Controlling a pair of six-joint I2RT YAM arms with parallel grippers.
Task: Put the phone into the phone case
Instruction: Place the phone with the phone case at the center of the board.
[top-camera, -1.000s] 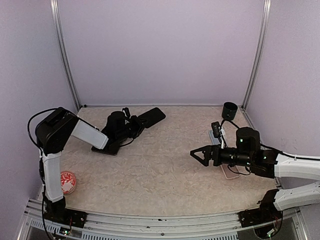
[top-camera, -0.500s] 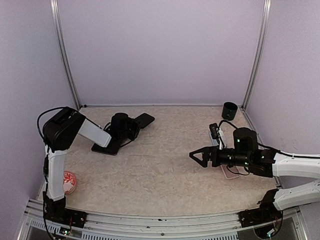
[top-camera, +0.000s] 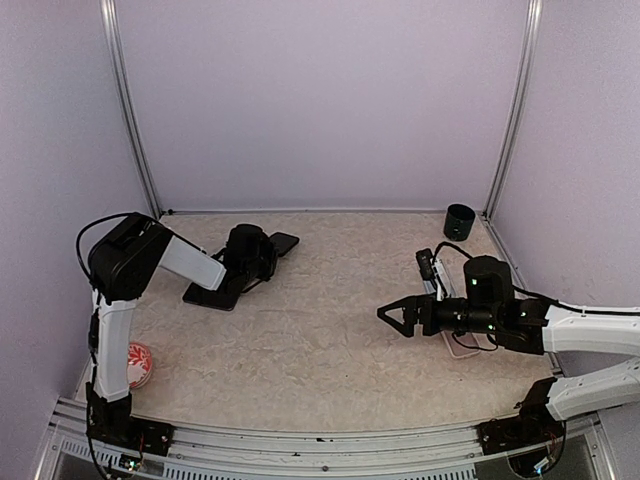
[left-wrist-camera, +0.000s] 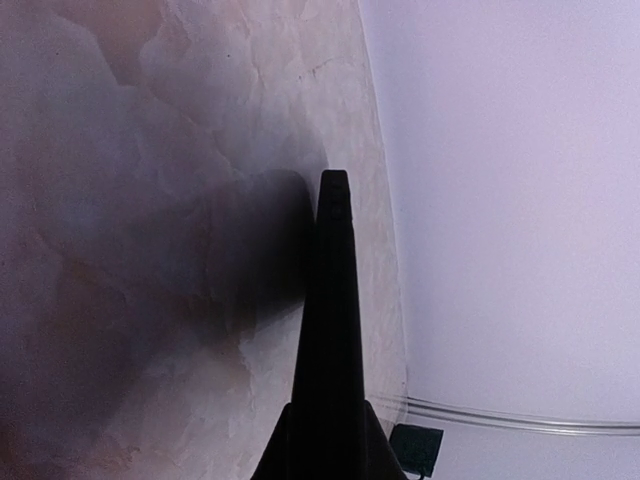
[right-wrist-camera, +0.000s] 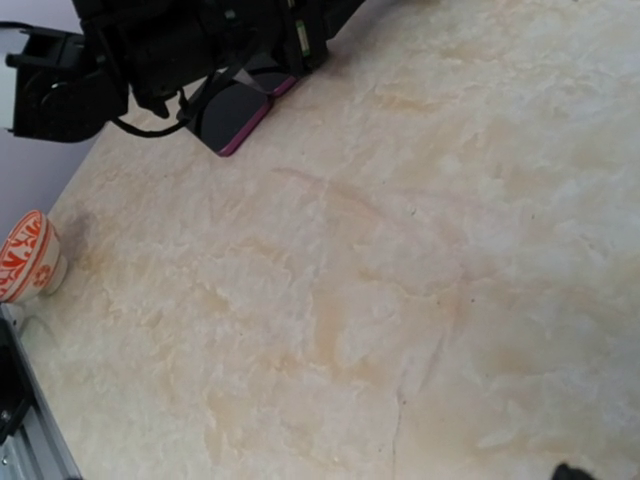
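Phone (top-camera: 284, 243), a flat dark slab, is held off the table (top-camera: 320, 340) at about 10 o'clock of the work surface. It projects from the left gripper (top-camera: 266, 249), whose jaws appear clamped on its near end, though the fingers themselves are hidden. In the overhead view its long axis runs from 8 o'clock to 2 o'clock, with the free end pointing towards 2 o'clock. In the left wrist view the phone (left-wrist-camera: 330, 330) is seen edge-on as a thin dark blade, which suggests that it is tilted rather than lying flat. The phone case (top-camera: 210, 294), dark with a magenta rim (right-wrist-camera: 238, 112), lies flat on the table just beside the left gripper at its 7 to 8 o'clock, partly covered by the arm. Its long axis looks roughly parallel to the phone's. The left arm is clearly the nearer one. The right gripper (top-camera: 392, 320) hovers with jaws apart and empty, well apart from the case at its 3 to 4 o'clock. Judged requirement for the next move: carry the phone back towards 8 o'clock and level it over the case.
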